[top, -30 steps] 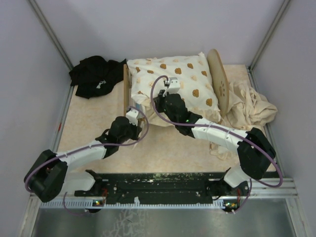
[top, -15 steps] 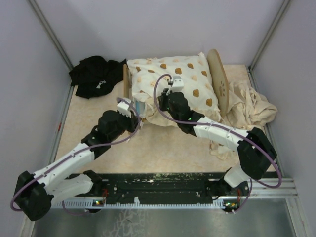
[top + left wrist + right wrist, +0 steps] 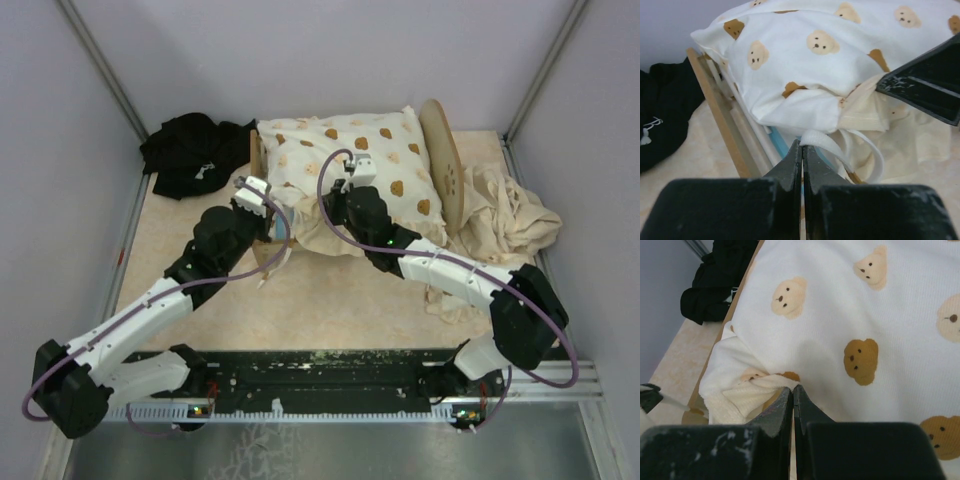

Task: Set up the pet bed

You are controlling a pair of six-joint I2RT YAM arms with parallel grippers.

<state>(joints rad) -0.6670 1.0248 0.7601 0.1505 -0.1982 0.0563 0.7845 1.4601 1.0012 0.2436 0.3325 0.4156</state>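
Pet bed (image 3: 722, 117): light-wood frame, long side rail facing the arms. It sits at the far middle of the table (image 3: 330, 300). Rounded headboard (image 3: 441, 160) at the right end, upright and leaning a bit, small holes cut in it. Thin wood end board at the left end. Mattress (image 3: 781, 145) is mostly hidden; only a blue sliver shows along the near edge above the rail. Cream cushion (image 3: 350, 165) with brown bear prints lies on top and covers nearly the whole bed. Its right end is against the headboard. Cream fabric (image 3: 880, 135) spills from under the cushion over the near edge.

Left gripper (image 3: 801, 148): jaws pressed together, tips at the bed's near-left corner, just in front of the rail and the blue edge. A white strap (image 3: 840, 145) loops from the tips off to the right. It touches the tips; cannot tell if it is pinched.

Right gripper (image 3: 792, 390): jaws together, tips at the cushion's near edge, against a folded cream corner. Cannot tell if any fabric is caught. It is over the bed, right of the left gripper and near it.

Black cloth (image 3: 190, 155) is bunched at the far left, against the bed's left end. Beige cloth (image 3: 505, 215) is heaped right of the headboard, touching it.
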